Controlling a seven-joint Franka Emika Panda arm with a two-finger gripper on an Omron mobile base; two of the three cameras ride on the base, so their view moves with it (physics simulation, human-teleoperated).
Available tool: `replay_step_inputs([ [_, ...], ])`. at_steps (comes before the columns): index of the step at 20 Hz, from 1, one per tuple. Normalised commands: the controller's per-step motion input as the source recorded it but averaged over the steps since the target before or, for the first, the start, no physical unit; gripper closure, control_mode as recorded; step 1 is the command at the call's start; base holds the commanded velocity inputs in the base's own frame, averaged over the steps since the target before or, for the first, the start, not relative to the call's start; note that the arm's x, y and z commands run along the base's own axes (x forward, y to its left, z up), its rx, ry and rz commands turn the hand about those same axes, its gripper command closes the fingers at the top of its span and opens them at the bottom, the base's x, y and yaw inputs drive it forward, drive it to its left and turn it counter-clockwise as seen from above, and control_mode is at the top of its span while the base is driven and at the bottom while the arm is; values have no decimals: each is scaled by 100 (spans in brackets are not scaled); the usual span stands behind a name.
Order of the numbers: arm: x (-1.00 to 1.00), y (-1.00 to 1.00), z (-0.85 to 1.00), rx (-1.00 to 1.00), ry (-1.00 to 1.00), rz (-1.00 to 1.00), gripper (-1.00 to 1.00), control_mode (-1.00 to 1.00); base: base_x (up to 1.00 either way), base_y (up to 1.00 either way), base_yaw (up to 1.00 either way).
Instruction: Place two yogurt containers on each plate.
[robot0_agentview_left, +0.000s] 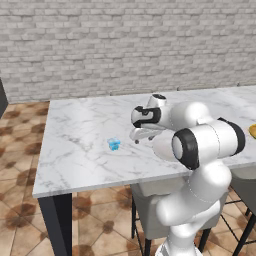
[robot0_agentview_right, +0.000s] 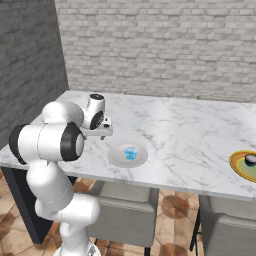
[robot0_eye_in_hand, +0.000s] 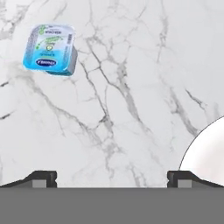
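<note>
The fingers are standing wide and empty over the white marble counter; a light blue yogurt cup is lying loose nearby; next, seemingly, lowering onto it, then carrying it to the off-white round plate.

Surface: white marble with grey veins, on dark legs.
Wall: pale grey brick, behind the surface.
Side wall: darker grey brick, at left in the right base view.
Floor: brown patterned tiles.
Chairs: grey, tucked under the near edge of the surface.
</note>
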Motion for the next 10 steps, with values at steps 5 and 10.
replay_step_inputs([
  [5, 0, 67, 0, 0, 0, 7, -100, -100, 0, 0, 0],
  [10, 3, 46, 0, 0, 2, 1, -100, -100, 0, 0, 0],
])
